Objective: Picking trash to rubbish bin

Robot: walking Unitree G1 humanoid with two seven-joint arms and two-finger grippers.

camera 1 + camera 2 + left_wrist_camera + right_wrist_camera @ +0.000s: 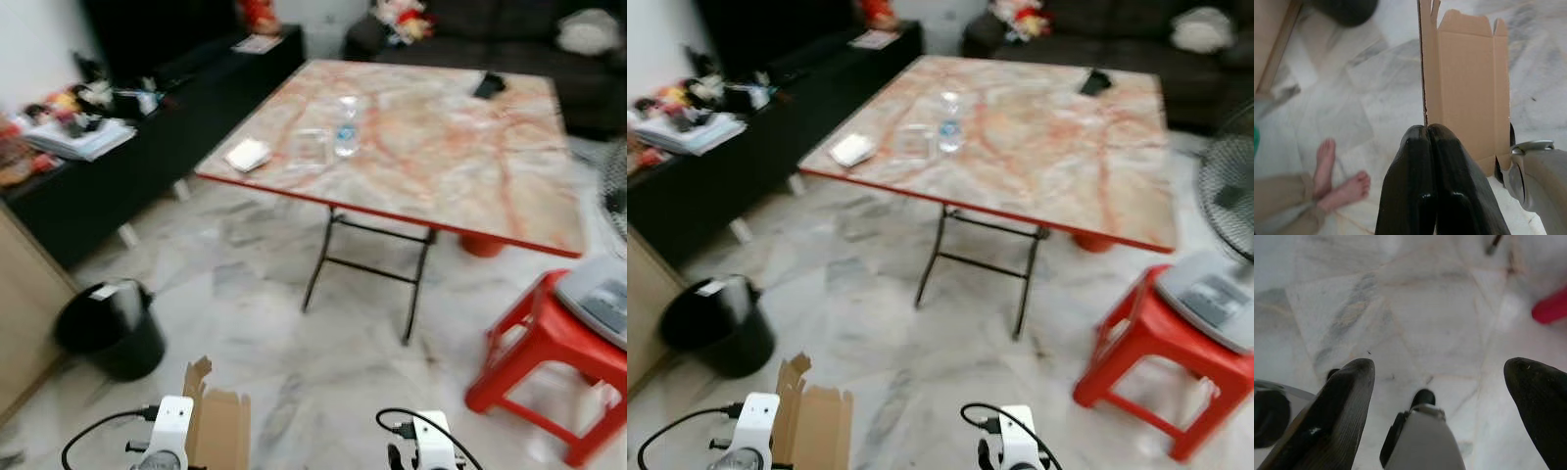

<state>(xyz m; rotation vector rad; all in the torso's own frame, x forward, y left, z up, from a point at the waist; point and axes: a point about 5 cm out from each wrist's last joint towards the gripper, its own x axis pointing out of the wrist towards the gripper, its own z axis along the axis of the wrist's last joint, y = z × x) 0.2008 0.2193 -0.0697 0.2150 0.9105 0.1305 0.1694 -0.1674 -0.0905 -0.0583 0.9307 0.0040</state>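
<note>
Two pincers appear at waist height: the left gripper (1427,134) has its fingers pressed together on the lower edge of a flattened cardboard box (1466,88), which stands up from it, while the right gripper (1440,382) hangs with fingers wide apart, holding nothing, over bare marble floor (255,323). The step in hand is judged to be carriage of the box to the bin (110,328), a black bucket standing ahead and to the left of the left gripper, beside a wooden panel (24,313). A good release likely calls for the box to be brought squarely over the bin's mouth before the fingers part, since the sheet is tall and may catch the rim. Farther ahead stand a folding table (441,147) bearing a bottle (346,132) and a white packet (248,154), and, ahead to the right, a red stool (544,357). A person's bare feet (1339,178) rest on the floor near the left gripper.
</note>
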